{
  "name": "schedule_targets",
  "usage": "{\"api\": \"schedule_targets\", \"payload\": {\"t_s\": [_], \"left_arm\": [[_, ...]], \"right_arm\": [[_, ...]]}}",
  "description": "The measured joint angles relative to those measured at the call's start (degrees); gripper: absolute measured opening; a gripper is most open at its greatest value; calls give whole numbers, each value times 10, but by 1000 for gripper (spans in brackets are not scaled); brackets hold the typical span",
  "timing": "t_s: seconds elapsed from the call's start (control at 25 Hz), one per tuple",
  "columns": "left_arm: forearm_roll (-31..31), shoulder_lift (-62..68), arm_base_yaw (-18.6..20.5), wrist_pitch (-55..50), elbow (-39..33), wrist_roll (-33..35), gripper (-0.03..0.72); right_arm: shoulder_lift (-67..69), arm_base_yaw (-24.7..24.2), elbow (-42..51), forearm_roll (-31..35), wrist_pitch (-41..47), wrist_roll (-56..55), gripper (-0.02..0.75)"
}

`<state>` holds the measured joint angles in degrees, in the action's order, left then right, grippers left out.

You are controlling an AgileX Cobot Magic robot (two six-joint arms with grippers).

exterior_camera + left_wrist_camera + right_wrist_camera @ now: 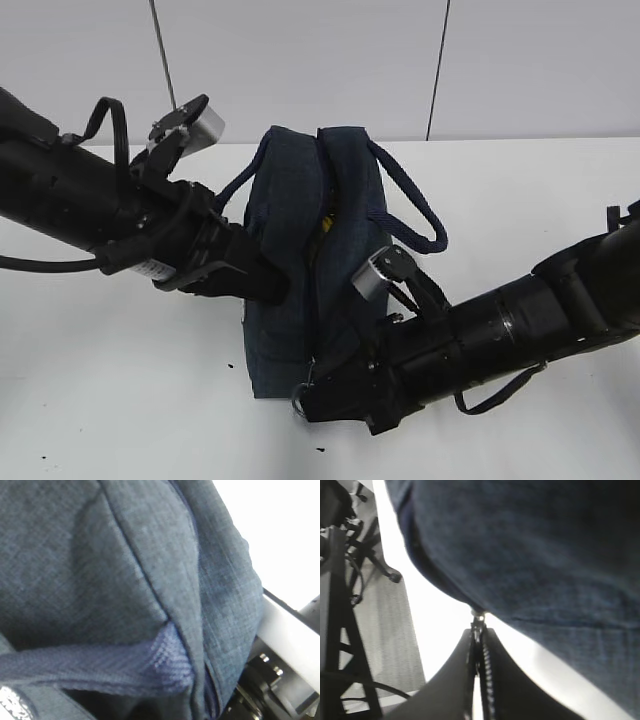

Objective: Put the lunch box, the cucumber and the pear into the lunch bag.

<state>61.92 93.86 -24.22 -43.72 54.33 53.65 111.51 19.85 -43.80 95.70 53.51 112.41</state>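
Right claw (pixel 479 630) clamped on zipper pull (pixel 479 616) at near end of lunch bag (pixel 290 250), mid-surface (pixel 520 200). Left claw against bag's left side; we cannot tell its state. Yellow visible inside. We advise: brace bag, pull along zipper line.

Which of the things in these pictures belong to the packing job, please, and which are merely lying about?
Belonging to the job:
- lunch bag, standing on the table, top unzipped
- something yellow in its opening, perhaps the pear
- left pincer, against the bag's side
- right pincer, at the bag's near end beside the metal ring pull

Lying about:
- dark specks on the white table
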Motion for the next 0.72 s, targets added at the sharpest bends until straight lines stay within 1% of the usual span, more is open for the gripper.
{"api": "schedule_targets", "payload": {"t_s": [0.16, 0.24, 0.4, 0.72], "left_arm": [[-1, 0, 0, -1, 0, 0, 301], [-5, 0, 0, -1, 0, 0, 345], [-16, 0, 0, -3, 0, 0, 371], [-24, 0, 0, -31, 0, 0, 372]], "right_arm": [[-6, 0, 0, -17, 15, -27, 6], [-19, 0, 0, -28, 17, -37, 6], [-60, 0, 0, -41, 15, -48, 6], [-99, 0, 0, -75, -10, -92, 6]]}}
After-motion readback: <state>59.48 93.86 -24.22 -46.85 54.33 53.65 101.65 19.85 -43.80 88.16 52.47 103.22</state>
